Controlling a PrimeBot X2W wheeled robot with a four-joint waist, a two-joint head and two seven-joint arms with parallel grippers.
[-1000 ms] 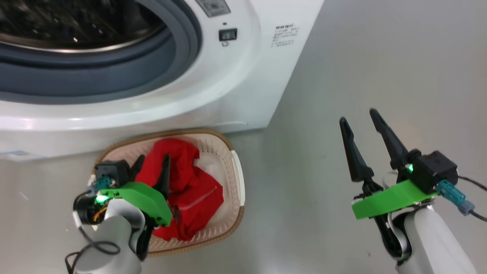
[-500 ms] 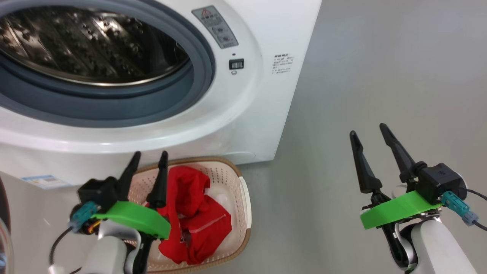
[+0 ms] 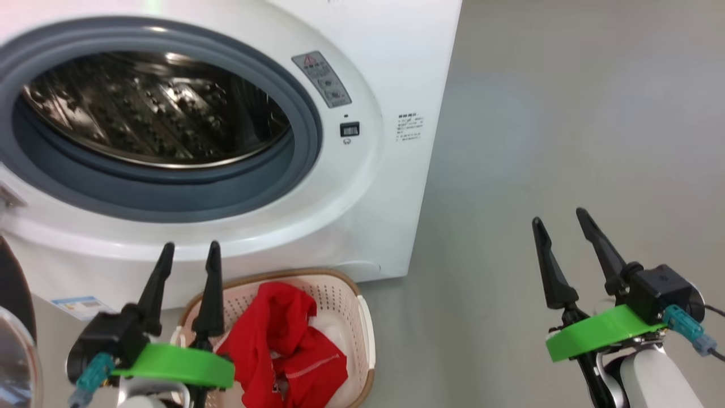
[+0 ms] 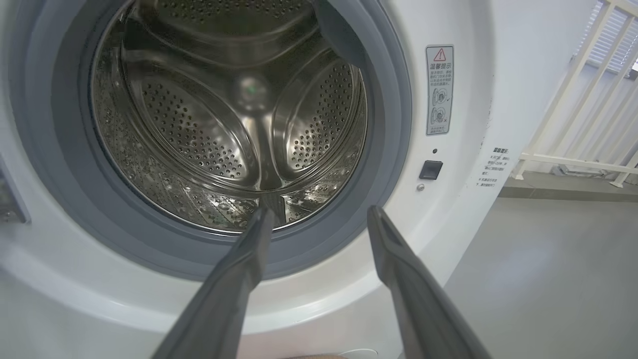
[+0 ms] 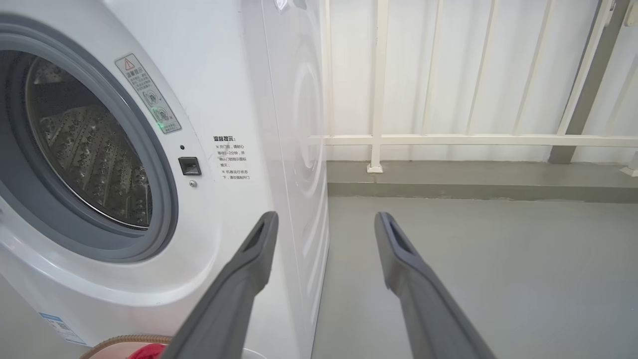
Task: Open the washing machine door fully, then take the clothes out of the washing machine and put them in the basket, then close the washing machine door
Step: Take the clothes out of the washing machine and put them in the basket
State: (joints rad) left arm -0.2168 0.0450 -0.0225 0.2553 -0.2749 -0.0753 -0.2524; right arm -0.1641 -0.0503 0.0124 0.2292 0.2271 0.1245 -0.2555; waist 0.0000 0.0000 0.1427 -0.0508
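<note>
Right, L gripper [image 3: 191,249] has come up off the clothes [image 3: 283,340] since a sec ago. They lie in the basket [image 3: 365,317], bottom centre of head view, nothing clamped. Head cam tilted up too, so the washing machine [image 3: 368,187] sits lower in frame. In L wrist view the drum [image 4: 224,124] looks empty, so I judge unloading done, closing next. The washing machine door [image 3: 12,294] shows at lower-left edge, swung out. Both arms low, fingers pointing up-frame, jaws spread wide. R gripper [image 3: 558,218] idles lower right over floor [image 3: 510,141].

Shiny perforated steel drum [image 4: 224,124]
</note>
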